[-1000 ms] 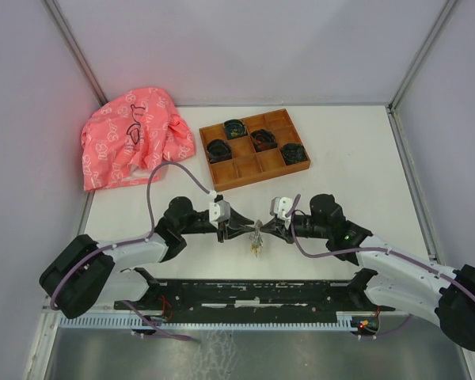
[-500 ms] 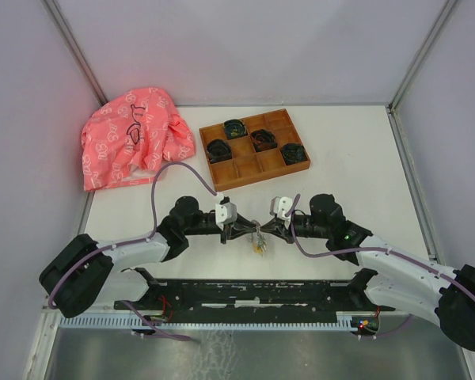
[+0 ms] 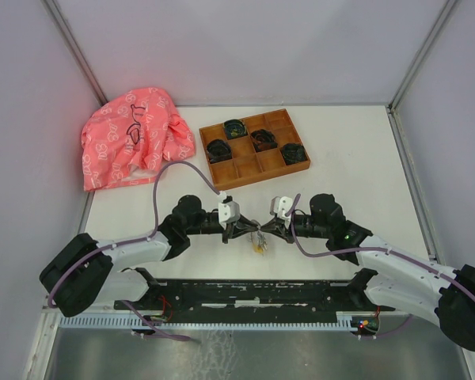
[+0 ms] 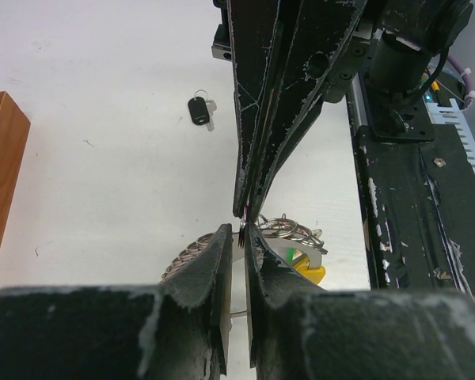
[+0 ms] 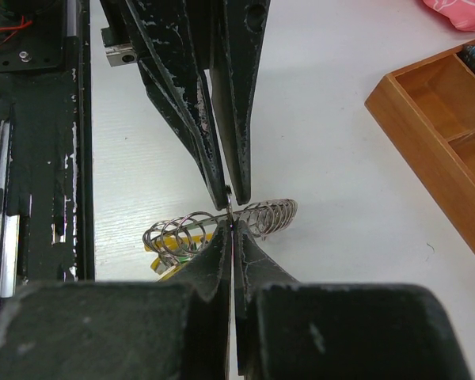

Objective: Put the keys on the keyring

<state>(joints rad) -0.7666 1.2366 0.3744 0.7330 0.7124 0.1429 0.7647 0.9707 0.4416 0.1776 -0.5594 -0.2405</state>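
The keyring (image 3: 258, 247) hangs between my two grippers at the near middle of the table, its yellow tag (image 4: 310, 271) and green tag (image 4: 290, 255) below it. In the right wrist view the keyring (image 5: 273, 215) is a wire carrying several small loops. My right gripper (image 5: 232, 226) is shut on that wire. My left gripper (image 4: 239, 231) meets it tip to tip and pinches the same wire through a narrow gap. The black-headed key (image 4: 199, 109) lies on the table beyond them. The blue-headed key is hidden.
A wooden tray (image 3: 249, 170) with dark coiled bundles stands behind the grippers, and its corner shows in the right wrist view (image 5: 427, 119). A pink cloth (image 3: 131, 138) lies at the back left. The black base rail (image 3: 245, 293) runs along the near edge.
My left gripper has closed further and is now nearly shut. The right arm has held still with the keyring.
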